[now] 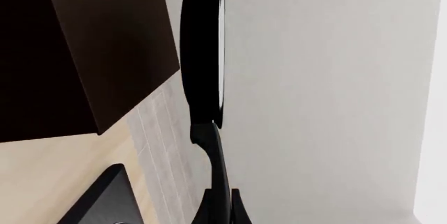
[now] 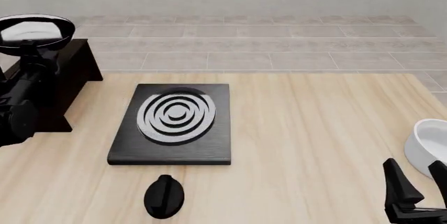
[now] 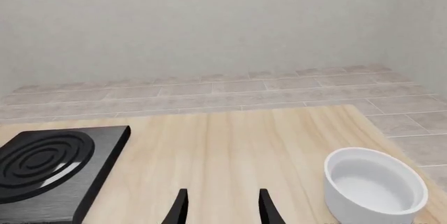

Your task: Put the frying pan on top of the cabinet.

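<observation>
Two tools are in play. In the left wrist view, the frying pan (image 1: 202,51) is seen edge-on, held aloft beside the cabinet (image 1: 104,51); the left tool (image 1: 222,203) is closed on the thin handle, its fingertips in view at the bottom of the frame. The pan is judged rigid and fairly light, but a grip far out on a slim handle may let it tip.

In the front view, the frying pan (image 2: 35,31) hangs above the cabinet (image 2: 73,85) at the table's left, the arm hiding the handle. A stove plate (image 2: 175,124) and a black knob (image 2: 164,196) lie centrally.

In the right wrist view, the right tool (image 3: 220,208) stands open and empty near a white bowl (image 3: 375,185).
</observation>
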You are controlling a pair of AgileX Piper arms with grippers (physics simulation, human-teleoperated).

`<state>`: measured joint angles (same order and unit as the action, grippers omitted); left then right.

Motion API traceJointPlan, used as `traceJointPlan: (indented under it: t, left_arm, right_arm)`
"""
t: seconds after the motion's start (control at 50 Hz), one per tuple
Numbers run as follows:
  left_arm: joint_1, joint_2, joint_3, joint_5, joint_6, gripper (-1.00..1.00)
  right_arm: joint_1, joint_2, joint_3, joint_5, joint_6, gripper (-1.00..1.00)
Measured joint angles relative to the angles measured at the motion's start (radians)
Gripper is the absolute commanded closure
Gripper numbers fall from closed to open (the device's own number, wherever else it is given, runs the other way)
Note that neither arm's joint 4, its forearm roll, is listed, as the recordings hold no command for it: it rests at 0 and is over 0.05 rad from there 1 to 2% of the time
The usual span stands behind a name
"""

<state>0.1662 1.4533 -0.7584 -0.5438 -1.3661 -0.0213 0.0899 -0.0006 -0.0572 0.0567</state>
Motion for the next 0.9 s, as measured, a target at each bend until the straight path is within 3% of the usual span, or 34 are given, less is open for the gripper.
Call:
traceJointPlan:
  t: [0.9]
  left_arm:
    - [0.031, 0.083, 0.024, -0.071, -0.047, 1.00]
  right_arm:
    - [-0.001, 0.036, 0.000, -0.033, -0.001, -1.00]
